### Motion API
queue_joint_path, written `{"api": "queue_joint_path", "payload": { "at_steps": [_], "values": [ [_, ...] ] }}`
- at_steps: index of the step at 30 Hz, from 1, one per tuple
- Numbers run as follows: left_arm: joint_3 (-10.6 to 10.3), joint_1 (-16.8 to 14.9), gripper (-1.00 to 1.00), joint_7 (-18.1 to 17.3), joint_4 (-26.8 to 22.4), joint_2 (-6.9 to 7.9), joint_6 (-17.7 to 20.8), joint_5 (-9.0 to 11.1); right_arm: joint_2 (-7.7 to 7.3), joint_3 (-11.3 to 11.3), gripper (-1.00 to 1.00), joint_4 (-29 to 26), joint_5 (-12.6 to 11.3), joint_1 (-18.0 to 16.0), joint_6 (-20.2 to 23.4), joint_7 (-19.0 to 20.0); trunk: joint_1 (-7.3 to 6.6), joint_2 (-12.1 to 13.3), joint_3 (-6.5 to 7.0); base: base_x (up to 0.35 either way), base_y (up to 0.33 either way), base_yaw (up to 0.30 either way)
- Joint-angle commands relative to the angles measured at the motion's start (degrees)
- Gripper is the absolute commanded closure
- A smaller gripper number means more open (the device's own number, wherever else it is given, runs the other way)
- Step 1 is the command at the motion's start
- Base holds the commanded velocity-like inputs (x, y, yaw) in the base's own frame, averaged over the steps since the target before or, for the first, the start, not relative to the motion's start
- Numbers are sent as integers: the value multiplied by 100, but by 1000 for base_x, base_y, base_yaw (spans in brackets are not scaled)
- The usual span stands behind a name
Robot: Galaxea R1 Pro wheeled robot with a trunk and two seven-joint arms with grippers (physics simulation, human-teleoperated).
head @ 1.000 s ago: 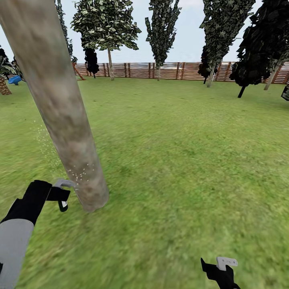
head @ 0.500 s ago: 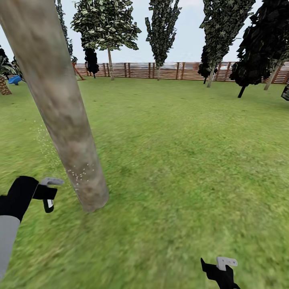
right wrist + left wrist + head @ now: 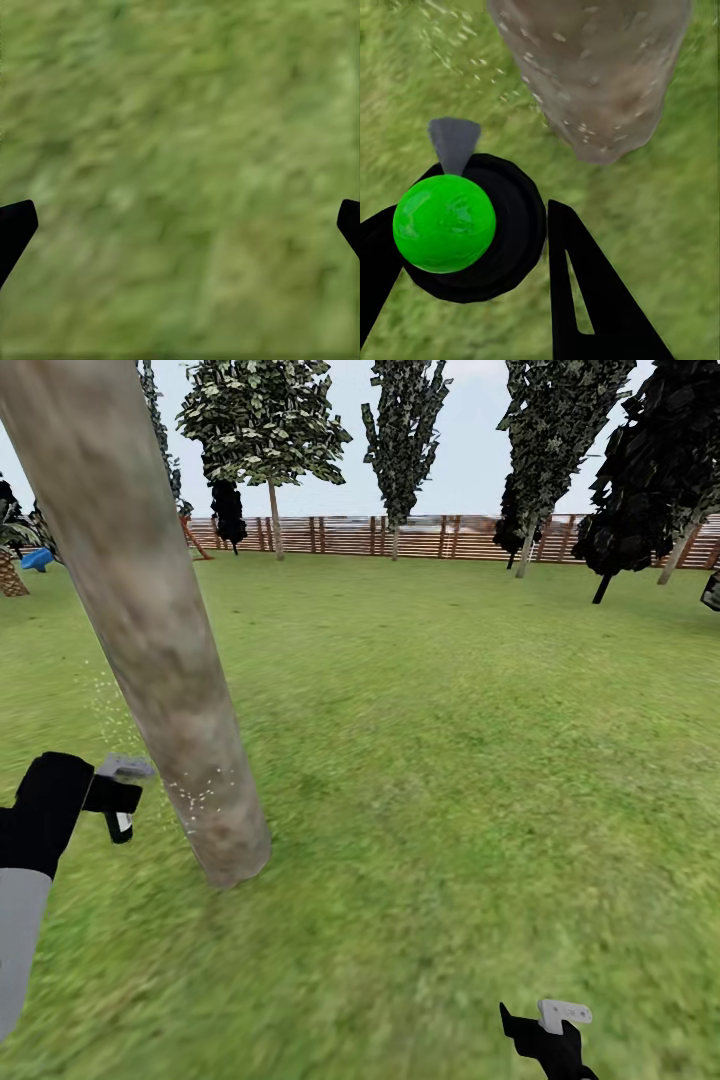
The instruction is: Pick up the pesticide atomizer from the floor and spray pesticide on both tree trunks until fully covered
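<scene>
Sprayer (image 3: 461, 225), green-capped, clamped in the left claw (image 3: 118, 800) just beside the leaning trunk (image 3: 150, 620), nozzle toward the bark. White flecks low on the trunk. Advice: sweep slowly upward, nozzle kept on bark. Right claw (image 3: 555, 1025) spread wide, empty, over grass (image 3: 180, 150).

This is a garden, an outdoor yard rendered in simulation. A wide green lawn (image 3: 450, 760) runs from near to far, closed off at the far side by a reddish-brown slatted wooden fence (image 3: 420, 535). Tall trees (image 3: 405, 430) stand along that fence under a pale sky, and a thick mottled tree trunk (image 3: 150, 610) rises near on the left. A small blue object (image 3: 37, 559), perhaps play equipment, sits far left.
</scene>
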Motion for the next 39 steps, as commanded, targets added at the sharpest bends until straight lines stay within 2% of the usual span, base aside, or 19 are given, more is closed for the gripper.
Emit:
{"api": "queue_joint_path", "payload": {
  "at_steps": [1, 5, 6, 9, 15, 21, 24, 25, 26, 27, 29, 32, 36, 39],
  "values": [
    [-21, -69, 100, -41, 2, -11, 7, -4, 0, 0, -100, 0, 0, 0, 0, 0, 0, 0, 0, 0, 0, 0],
    [-145, -59, 100, -597, 3, -21, -26, -13, 0, 0, -100, 0, 0, 0, 0, 0, 0, 0, 0, 0, 0, 0],
    [-154, -51, 100, -945, 3, -13, -36, -28, 0, 0, -100, 0, 0, 0, 0, 0, 0, 0, 0, -5, 0, 0],
    [-157, -48, 100, -1170, -4, -9, -39, -44, 0, 0, -100, 0, 0, 0, 0, 0, 0, 0, 0, -125, -130, 0],
    [-158, -48, 100, -1205, -6, -17, -39, -53, 0, 0, -100, 0, 0, 0, 0, 0, 0, 0, 0, -190, -210, 0],
    [-158, -106, 100, -1206, -20, -51, -8, -43, 0, 0, -100, 0, 0, 0, 0, 0, 0, 0, 0, -38, -37, 0],
    [-152, -242, 100, -1206, -88, 13, 11, -59, 0, 0, -100, 0, 0, 0, 0, 0, 0, 0, 0, -1, -1, 0],
    [-143, -291, 100, -1206, -108, 63, 14, -60, 0, 0, -100, 0, 0, 0, 0, 0, 0, 0, 0, 0, 0, 0],
    [-127, -343, 100, -1206, -124, 281, 25, -48, 0, 0, -100, 0, 0, 0, 0, 0, 0, 0, 0, 0, 0, 0],
    [-123, -355, 100, -1209, -126, 380, 32, -41, 0, 0, -100, 0, 0, 0, 0, 0, 0, 0, 0, 0, 0, 0],
    [-132, -359, 100, -1221, -134, 471, 38, -30, 0, 0, -100, 0, 2, 0, 0, 0, 0, 0, 0, 0, 0, 0],
    [-168, -327, 100, -1231, -213, 418, 40, -12, 0, 0, -100, 0, 1, 0, 0, 0, 0, 0, 0, 0, 0, 0],
    [-505, -298, 100, -1231, -742, 196, 48, -18, -18, -7, -100, 0, 0, 0, 0, 0, 0, 0, 0, 0, 0, 0],
    [-496, -287, 100, -1232, -785, 200, 49, -8, -25, -9, -100, 0, 0, 0, 0, 0, 0, 0, 0, -4, 0, 0]
  ]
}}
